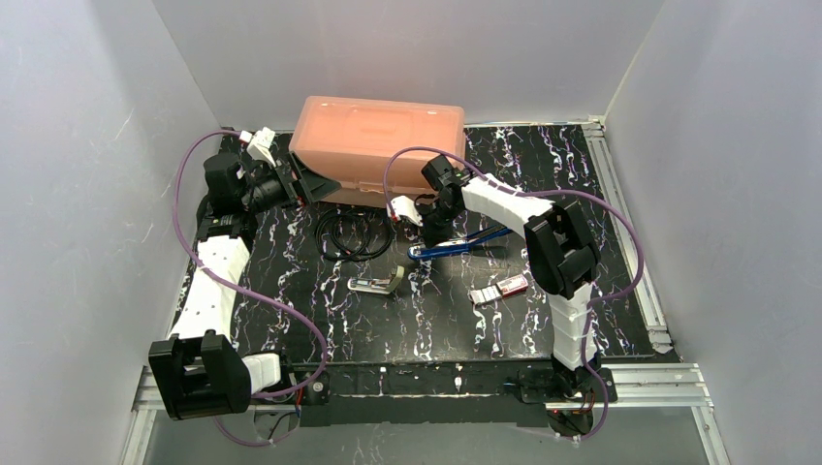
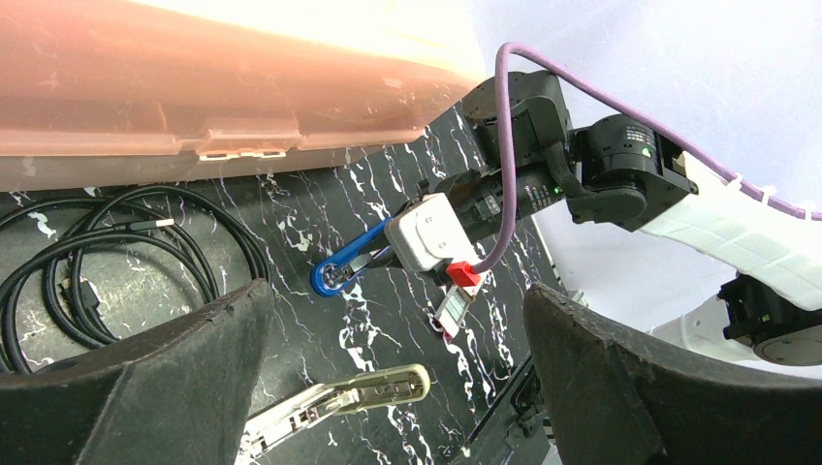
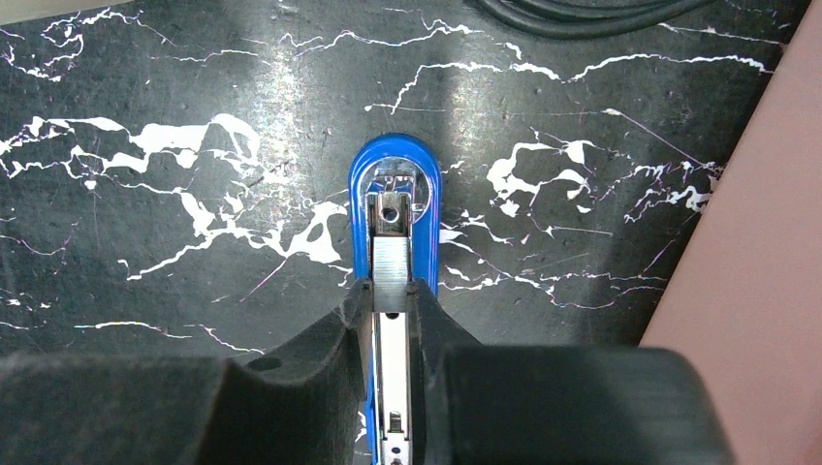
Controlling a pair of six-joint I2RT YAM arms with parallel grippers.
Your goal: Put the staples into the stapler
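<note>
The blue stapler (image 1: 456, 245) lies open in the middle of the black marbled table; it also shows in the right wrist view (image 3: 393, 194) and the left wrist view (image 2: 339, 271). My right gripper (image 3: 390, 291) is over it, shut on a short silvery strip of staples (image 3: 390, 266) that sits in line with the stapler's metal channel near its rounded front end. In the top view the right gripper (image 1: 431, 235) points down at the stapler. The pink-red staples box (image 1: 501, 288) with its white tray slid out lies to the right, also in the left wrist view (image 2: 452, 310). My left gripper (image 2: 397, 387) is open and empty, raised at the back left (image 1: 308, 184).
A beige stapler (image 1: 376, 283) lies opened flat near the table's middle (image 2: 339, 402). A coil of black cable (image 1: 354, 234) lies in front of a big orange plastic case (image 1: 378, 145) at the back. White walls close in both sides.
</note>
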